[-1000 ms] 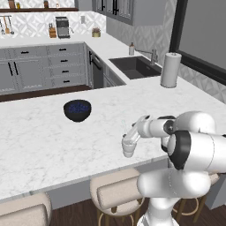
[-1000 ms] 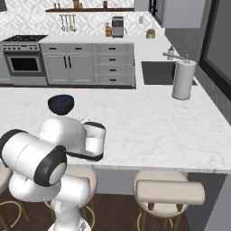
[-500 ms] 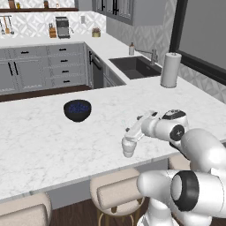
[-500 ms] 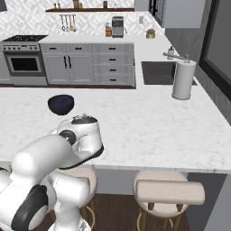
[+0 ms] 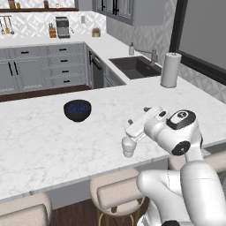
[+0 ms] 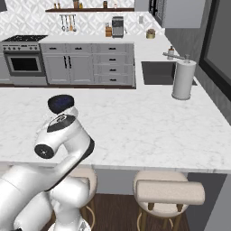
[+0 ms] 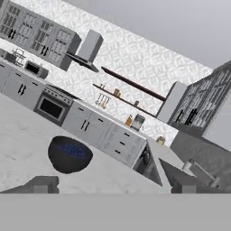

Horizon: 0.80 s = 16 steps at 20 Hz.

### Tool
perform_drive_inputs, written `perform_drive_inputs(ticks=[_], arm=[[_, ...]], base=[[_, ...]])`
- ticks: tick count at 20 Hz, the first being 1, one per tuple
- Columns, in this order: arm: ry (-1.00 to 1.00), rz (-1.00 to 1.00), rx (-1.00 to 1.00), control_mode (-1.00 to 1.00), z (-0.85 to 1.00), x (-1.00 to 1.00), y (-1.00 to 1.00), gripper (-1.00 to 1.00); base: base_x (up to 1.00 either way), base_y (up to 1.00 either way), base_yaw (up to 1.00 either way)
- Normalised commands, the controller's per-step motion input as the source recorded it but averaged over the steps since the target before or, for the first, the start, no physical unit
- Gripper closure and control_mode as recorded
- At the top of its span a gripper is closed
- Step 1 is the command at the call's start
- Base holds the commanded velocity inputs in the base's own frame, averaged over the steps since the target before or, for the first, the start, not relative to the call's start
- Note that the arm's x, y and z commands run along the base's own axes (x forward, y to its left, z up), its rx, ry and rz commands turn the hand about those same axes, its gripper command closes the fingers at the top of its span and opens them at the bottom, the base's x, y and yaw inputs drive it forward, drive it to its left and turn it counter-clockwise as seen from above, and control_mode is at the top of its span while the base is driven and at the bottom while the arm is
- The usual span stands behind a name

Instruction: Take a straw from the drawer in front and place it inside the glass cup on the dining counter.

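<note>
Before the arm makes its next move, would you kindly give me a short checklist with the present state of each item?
1. Glass cup upright on dining counter: ok.
2. Pincer open, just above the cup: ok.
3. Pincer empty: ok, nothing shows between the fingertips in the hand view.
4. Straw inside the cup: cannot tell.
5. Black bowl well apart from the cup: ok.
6. Paper-towel roll clear of the arm: ok.

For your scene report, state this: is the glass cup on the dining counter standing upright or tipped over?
Upright. The glass cup stands on its base near the dining counter front edge, mouth upward, just below the pincer.
</note>
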Motion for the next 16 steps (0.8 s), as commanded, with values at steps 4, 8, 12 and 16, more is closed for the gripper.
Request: perform_drive_inputs(ticks=[4, 8, 12, 16], arm=[[-0.18, 0.19, 0.0, -1.0, 1.0, -0.89, 0.08, -1.0], [-0.04, 0.23, 0.0, -1.0, 1.0, -0.88, 0.24, -1.0], [0.0, 0.3, 0.0, -1.0, 1.0, -0.75, 0.5, -1.0], [0.0, 0.35, 0.0, -1.0, 0.96, -0.68, 0.71, -1.0]], base=[[0.0, 0.0, 0.0], [0.0, 0.0, 0.0], [0.0, 0.0, 0.0], [0.0, 0.0, 0.0]])
